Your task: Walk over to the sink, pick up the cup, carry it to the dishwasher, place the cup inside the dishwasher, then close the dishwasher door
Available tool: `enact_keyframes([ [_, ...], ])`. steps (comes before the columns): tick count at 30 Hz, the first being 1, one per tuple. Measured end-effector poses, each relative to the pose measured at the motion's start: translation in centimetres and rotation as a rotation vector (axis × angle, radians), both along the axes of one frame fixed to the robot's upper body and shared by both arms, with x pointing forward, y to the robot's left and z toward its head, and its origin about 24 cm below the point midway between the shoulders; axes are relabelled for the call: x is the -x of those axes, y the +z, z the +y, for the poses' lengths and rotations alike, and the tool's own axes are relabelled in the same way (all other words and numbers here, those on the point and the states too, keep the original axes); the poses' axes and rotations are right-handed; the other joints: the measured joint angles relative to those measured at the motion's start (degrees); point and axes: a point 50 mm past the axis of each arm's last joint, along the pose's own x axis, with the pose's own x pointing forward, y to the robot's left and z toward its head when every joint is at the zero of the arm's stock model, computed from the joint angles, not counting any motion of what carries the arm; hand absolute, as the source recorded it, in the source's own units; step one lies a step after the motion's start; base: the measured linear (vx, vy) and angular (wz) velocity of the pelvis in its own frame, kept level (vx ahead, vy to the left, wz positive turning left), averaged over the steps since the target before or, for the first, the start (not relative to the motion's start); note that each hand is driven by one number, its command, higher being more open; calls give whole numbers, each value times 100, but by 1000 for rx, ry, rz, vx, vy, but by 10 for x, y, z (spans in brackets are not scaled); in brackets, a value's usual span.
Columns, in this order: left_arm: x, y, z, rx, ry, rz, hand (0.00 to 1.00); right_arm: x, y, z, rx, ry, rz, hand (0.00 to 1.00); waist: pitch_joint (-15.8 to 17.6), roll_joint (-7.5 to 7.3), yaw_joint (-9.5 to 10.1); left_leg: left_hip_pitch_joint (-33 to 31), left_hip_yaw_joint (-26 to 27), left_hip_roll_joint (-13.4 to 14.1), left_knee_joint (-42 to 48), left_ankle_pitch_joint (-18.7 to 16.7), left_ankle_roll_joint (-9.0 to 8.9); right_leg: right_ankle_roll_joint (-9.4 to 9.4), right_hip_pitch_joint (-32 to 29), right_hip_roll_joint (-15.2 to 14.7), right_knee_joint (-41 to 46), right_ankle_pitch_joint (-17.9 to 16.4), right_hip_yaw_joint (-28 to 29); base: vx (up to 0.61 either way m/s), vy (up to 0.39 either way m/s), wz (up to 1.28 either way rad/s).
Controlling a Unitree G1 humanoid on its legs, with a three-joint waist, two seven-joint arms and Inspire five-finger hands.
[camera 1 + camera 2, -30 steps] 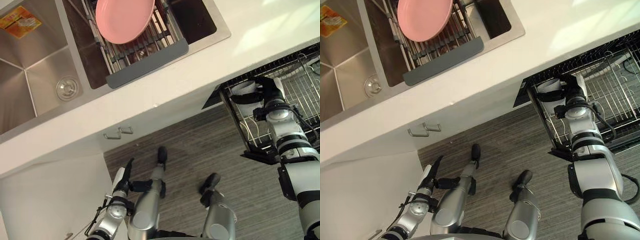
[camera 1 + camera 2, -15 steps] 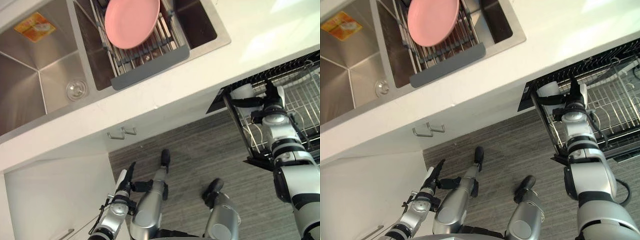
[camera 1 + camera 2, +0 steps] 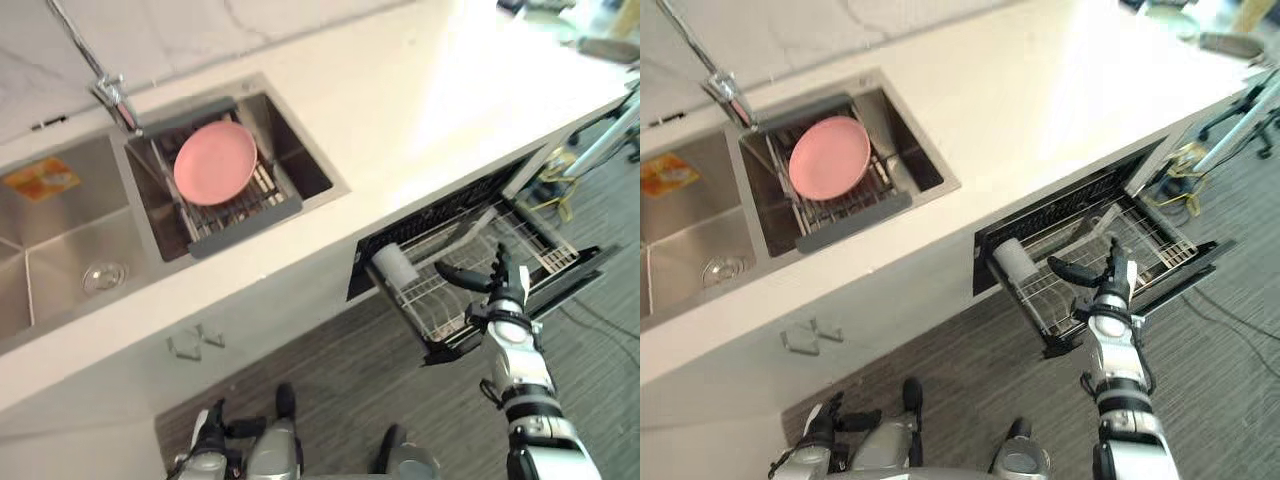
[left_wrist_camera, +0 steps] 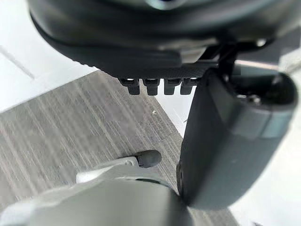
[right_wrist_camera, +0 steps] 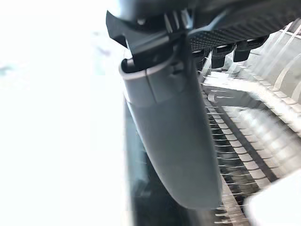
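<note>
My right robot hand [image 3: 497, 288] hovers at the front edge of the pulled-out dishwasher rack [image 3: 524, 236], fingers straight, thumb spread, empty; the cup [image 3: 393, 266] lies on its side at the rack's left end, apart from it. My left robot hand [image 3: 211, 432] hangs relaxed, far left of the rack.

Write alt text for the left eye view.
White cup sits in the pulled-out dishwasher rack, right robot hand open beside it, not touching. Pink plate rests in the sink rack; left robot hand hangs low.
</note>
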Motion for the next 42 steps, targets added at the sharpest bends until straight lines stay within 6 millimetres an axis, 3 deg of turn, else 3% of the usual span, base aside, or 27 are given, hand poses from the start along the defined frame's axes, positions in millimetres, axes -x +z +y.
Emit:
enact_keyframes([
  [3,21,-6,2,31,141,49,100,10,21,25,-121,70,-185,100,-204,-3,-96,74,160,193,-2,-93,-78,-98,65,197,-157,60,68,-56,-85,-23],
  [8,34,-9,4,59,306,71,100,18,76,29,-257,82,-515,100,-396,-23,-102,79,583,419,7,-107,-67,-222,150,382,-372,171,79,-45,-55,-3],
  [13,44,-12,0,80,399,108,100,38,140,16,-189,61,-839,100,-542,-18,-242,24,1206,450,13,3,22,-122,376,242,-427,169,-399,22,2,44],
  [17,46,-13,-1,68,368,122,100,35,157,26,-207,134,-902,100,-614,-41,-241,74,1206,247,8,41,98,13,455,51,-399,174,-470,29,58,19],
  [20,53,-14,-4,62,340,141,100,26,149,47,-267,234,-844,100,-667,-34,-202,150,1215,61,0,-4,197,106,514,-145,-358,184,-466,19,86,4],
  [25,50,-13,-4,50,267,121,100,7,109,68,-319,302,-627,100,-719,-75,17,242,1203,-172,2,-55,271,236,531,-399,-150,90,-471,-3,62,4],
  [27,49,-13,-3,51,251,106,100,2,91,68,-298,266,-540,100,-701,-171,202,191,1156,-305,9,-79,335,293,361,-601,179,-150,-513,-1,77,15],
  [29,46,-11,0,36,223,93,100,-1,80,67,-303,229,-494,100,-679,-282,253,88,999,-422,53,-86,400,318,306,-736,386,-254,-645,39,49,47],
  [31,40,-8,6,19,214,66,100,-1,73,68,-328,186,-465,100,-626,-440,289,-72,793,-512,164,-121,453,213,303,-828,526,-309,-832,77,28,61],
  [33,35,-5,11,-4,205,49,100,-1,64,71,-348,158,-436,100,-582,-496,301,-210,476,-497,332,-218,503,-364,174,-857,1079,-225,-678,78,53,64],
  [34,35,-5,11,-6,203,49,100,0,61,72,-348,156,-427,100,-591,-479,302,-219,396,-464,369,-255,526,-503,86,-844,1304,-137,-482,94,91,67],
  [35,34,-4,12,-9,194,47,100,2,59,73,-347,157,-427,100,-571,-454,281,-218,214,-382,431,-338,564,-852,-157,-799,1859,62,-101,113,71,64],
  [36,32,-4,12,-11,171,51,100,3,59,75,-343,168,-437,100,-522,-378,234,-219,-9,-242,456,-399,601,-897,-404,-672,2268,-161,215,118,34,66],
  [38,29,-3,17,-27,126,70,100,4,61,78,-341,202,-454,100,-497,-374,215,-220,-229,-105,460,-434,614,-757,-704,-223,2121,-763,691,98,3,51],
  [41,29,-4,17,-27,82,110,100,7,62,78,-338,213,-469,100,-415,-391,135,-189,-526,-230,691,-574,632,-672,-1054,102,1845,-775,1346,81,-27,64],
  [42,29,-5,17,-25,66,116,100,10,60,76,-336,205,-462,100,-408,-407,100,-171,-653,-330,768,-621,626,-567,-1077,152,1726,-770,1492,60,-90,94],
])
